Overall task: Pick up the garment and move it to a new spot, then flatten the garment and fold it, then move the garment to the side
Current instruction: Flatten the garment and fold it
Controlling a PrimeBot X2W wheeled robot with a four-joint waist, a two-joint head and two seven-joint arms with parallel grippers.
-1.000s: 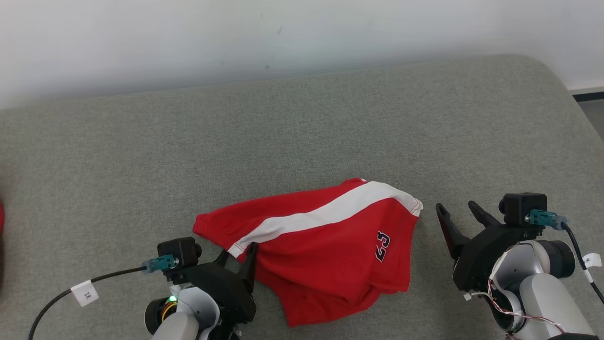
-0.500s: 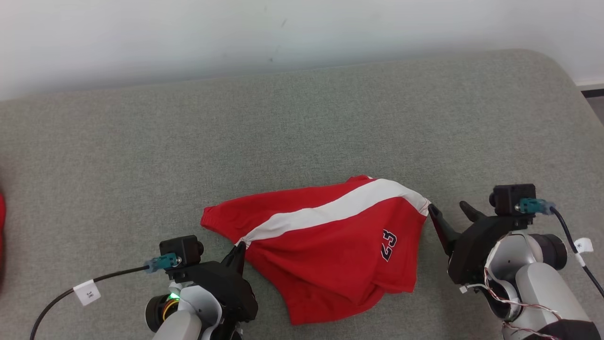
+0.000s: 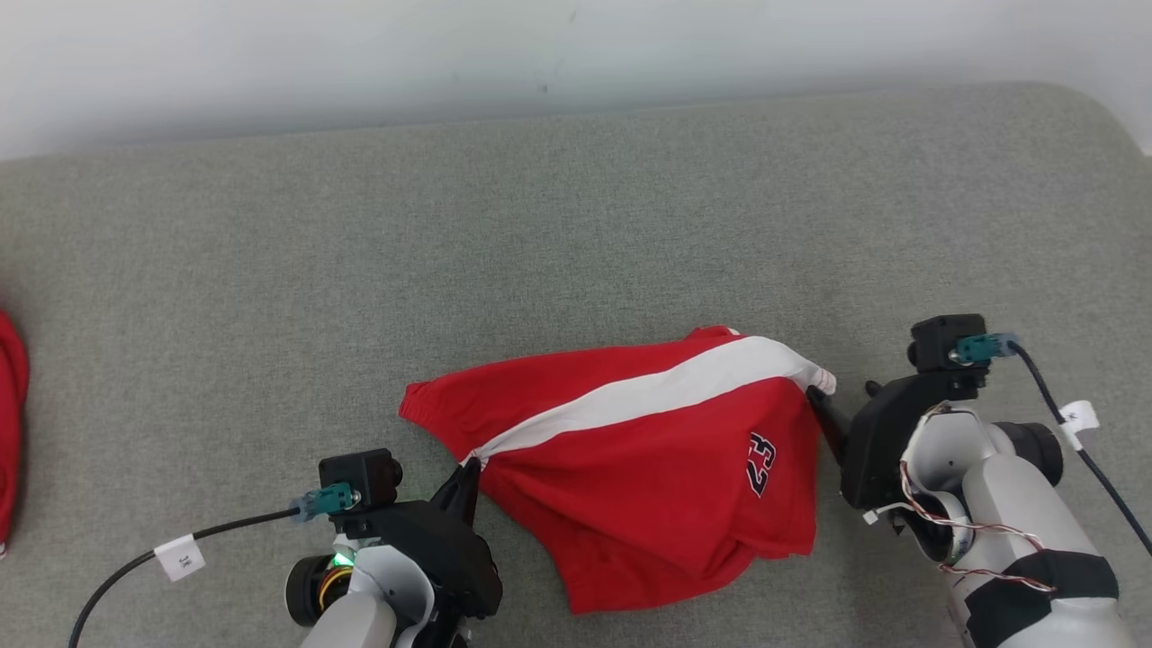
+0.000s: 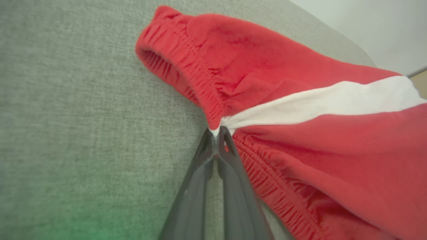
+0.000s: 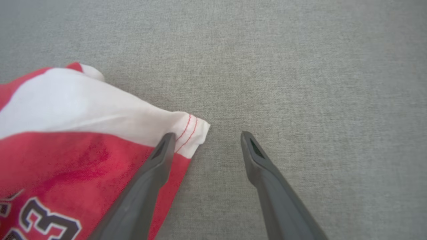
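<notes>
- Nearest you, the left gripper (image 3: 468, 470) is pinched together on the elastic waistband (image 4: 186, 70) of the red shorts (image 3: 630, 477), right where the white side stripe (image 3: 648, 396) ends. Its fingers lie low over the grey fabric surface (image 3: 576, 225) and point away from the robot.
- The shorts lie crumpled on the near middle of that surface, between the two arms, number print up. I judge the task barely begun: one grasp is made, with no lift, move, flattening or fold yet.
- On the right, the right gripper (image 3: 839, 392) has its fingers spread wide and holds nothing. One finger (image 5: 155, 166) overlaps the stitched hem corner (image 5: 190, 128), the other is over bare fabric, and the wrist angles inward towards the shorts.
- You will likely want that claw closed on the hem before any lift.
- Further off, a second red cloth (image 3: 9, 432) lies at the left edge, well apart, and a white wall (image 3: 450, 54) backs the surface.
</notes>
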